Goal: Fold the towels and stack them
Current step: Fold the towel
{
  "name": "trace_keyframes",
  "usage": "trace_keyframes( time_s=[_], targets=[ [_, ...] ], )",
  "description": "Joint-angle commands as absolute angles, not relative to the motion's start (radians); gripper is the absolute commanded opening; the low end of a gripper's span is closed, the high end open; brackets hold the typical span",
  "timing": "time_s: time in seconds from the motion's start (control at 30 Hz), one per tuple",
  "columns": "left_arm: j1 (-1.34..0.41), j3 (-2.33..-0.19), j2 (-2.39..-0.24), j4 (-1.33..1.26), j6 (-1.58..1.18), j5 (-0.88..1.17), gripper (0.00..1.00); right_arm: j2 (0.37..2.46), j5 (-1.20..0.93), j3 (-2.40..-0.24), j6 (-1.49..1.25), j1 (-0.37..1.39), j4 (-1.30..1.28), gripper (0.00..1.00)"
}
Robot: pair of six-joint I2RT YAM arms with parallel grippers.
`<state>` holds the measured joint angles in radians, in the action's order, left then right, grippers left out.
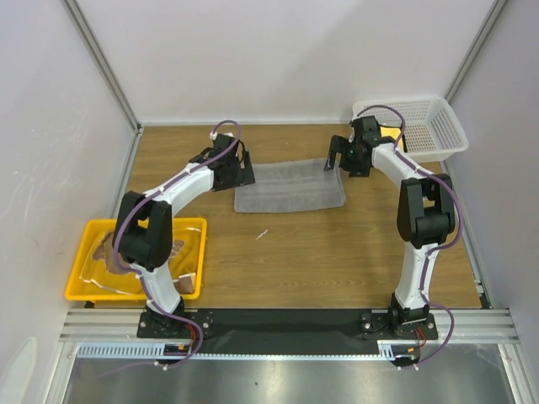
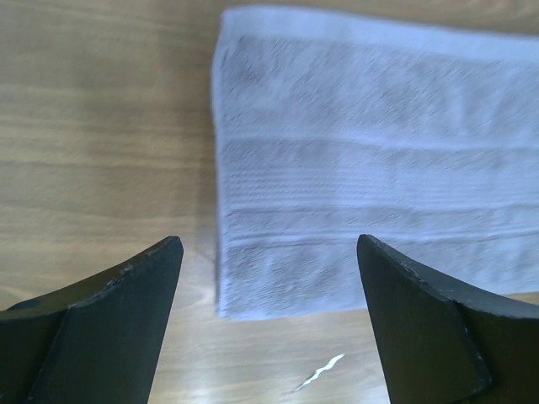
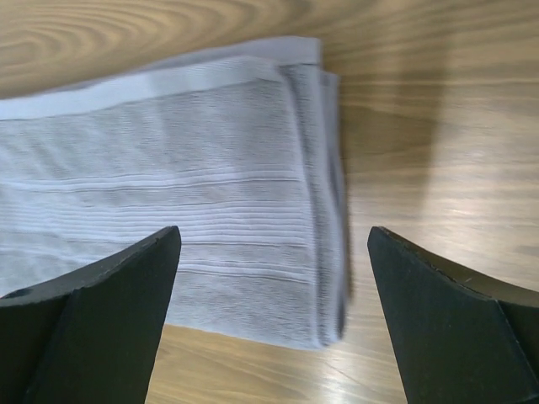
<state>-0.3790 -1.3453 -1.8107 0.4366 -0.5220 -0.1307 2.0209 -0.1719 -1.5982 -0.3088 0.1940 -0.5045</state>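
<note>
A grey towel (image 1: 289, 187), folded into a flat rectangle, lies on the wooden table (image 1: 337, 252) toward its far side, between the two arms. The left gripper (image 2: 268, 242) hangs over the towel's left end and the right gripper (image 3: 274, 229) over its right end, each with fingers spread wide and holding nothing. A yellow towel with brown print (image 1: 106, 251) lies rumpled in a yellow tray (image 1: 76, 286) at the near left
</note>
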Motion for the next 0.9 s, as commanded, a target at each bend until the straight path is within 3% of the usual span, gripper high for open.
trace_keyframes(
  time_s=[0.0, 0.87],
  targets=[
    [-0.351, -1.338, -1.730, 0.431, -0.434, -0.131, 0.91, 1.985, -0.120, -1.591, -0.265, 0.193, -0.480, 1.00],
    [-0.253, -1.292, -1.775, 0.312, -0.405, 0.084, 0.97, 2.037, -0.045, -1.592, -0.318, 0.221, -0.503, 1.00]
  ],
)
